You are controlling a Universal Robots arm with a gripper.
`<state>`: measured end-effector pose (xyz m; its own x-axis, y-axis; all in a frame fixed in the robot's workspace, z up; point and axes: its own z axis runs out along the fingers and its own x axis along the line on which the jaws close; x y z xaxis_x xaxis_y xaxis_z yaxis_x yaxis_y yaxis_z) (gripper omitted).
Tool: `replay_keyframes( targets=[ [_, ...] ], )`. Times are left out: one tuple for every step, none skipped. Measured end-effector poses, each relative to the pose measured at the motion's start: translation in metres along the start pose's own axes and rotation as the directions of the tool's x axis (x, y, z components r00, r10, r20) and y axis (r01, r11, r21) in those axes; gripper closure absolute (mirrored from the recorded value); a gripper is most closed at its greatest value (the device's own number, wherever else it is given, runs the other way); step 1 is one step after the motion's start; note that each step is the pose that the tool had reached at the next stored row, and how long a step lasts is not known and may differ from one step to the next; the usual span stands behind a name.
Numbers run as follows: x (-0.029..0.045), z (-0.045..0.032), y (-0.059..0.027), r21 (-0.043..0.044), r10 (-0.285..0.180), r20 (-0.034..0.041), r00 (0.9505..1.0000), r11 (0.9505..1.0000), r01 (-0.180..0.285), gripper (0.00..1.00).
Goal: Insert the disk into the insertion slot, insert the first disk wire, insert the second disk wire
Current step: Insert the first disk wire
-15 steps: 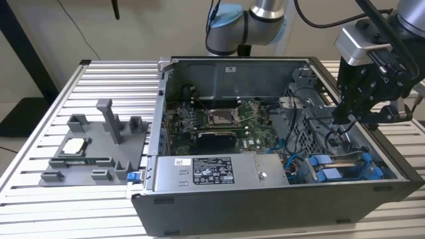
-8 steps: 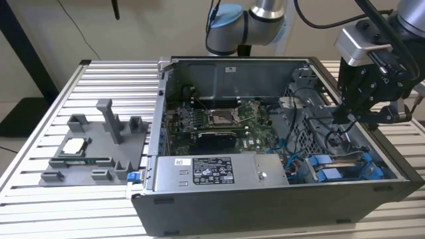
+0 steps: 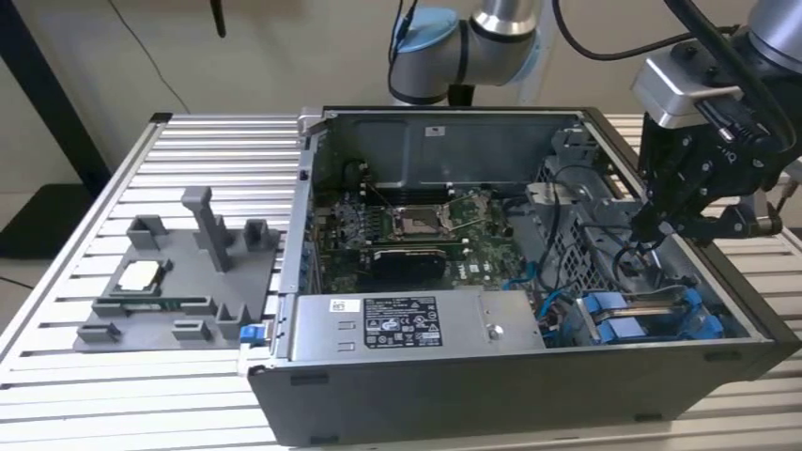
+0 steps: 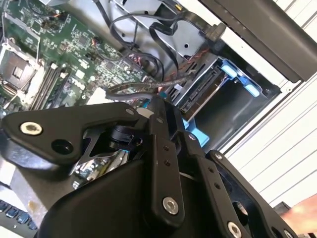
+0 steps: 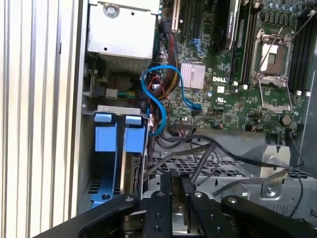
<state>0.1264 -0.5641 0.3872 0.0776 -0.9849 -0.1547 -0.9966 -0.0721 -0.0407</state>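
Note:
The disk [image 5: 134,173] sits inside the insertion slot [image 5: 114,110], a grey bay with blue rails at the case's corner on the exterior view's right. Its blue carrier end [image 4: 233,74] shows at the bay's mouth, and in the exterior view the blue rails [image 3: 645,319] lie low in the case. My gripper [image 3: 649,225] hangs over the perforated drive cage beside the bay. Its fingers [image 5: 163,208] stand close together, shut on a black disk wire [image 5: 198,158] from the bundle lying across the cage. In the second wrist view the wires [image 4: 143,89] run just past the gripper's tip.
A grey power-supply box [image 3: 401,324] lies along the case's front wall, next to the bay. The green motherboard [image 3: 414,230] fills the case floor. A blue data cable [image 5: 163,94] loops between them. On the slatted table [image 3: 201,150], a grey fixture [image 3: 176,282] stands at the exterior view's left.

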Motion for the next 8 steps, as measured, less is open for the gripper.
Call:
replay_keyframes(
  targets=[
    [0.0004, 0.0005, -0.0004, -0.0003, 0.000, -0.0042, 1.0000, 1.0000, 0.000, 0.81],
    [0.0009, 0.0011, -0.0010, -0.0005, 0.000, -0.0063, 1.0000, 1.0000, 0.000, 0.81],
    [0.0014, 0.0019, -0.0019, -0.0006, 0.000, -0.0075, 1.0000, 1.0000, 0.000, 0.81],
    [0.0021, 0.0029, -0.0031, -0.0006, 0.000, -0.0079, 1.0000, 1.0000, 0.000, 0.81],
    [0.0027, 0.0039, -0.0044, -0.0007, 0.000, -0.0081, 1.0000, 1.0000, 0.000, 0.81],
    [0.0032, 0.0049, -0.0057, -0.0007, 0.000, -0.0084, 1.0000, 1.0000, 0.000, 0.81],
    [0.0038, 0.0059, -0.0071, -0.0007, 0.000, -0.0088, 1.0000, 1.0000, 0.000, 0.81],
    [0.0044, 0.0070, -0.0084, -0.0007, 0.000, -0.0091, 1.0000, 1.0000, 0.000, 0.81]
  ],
)
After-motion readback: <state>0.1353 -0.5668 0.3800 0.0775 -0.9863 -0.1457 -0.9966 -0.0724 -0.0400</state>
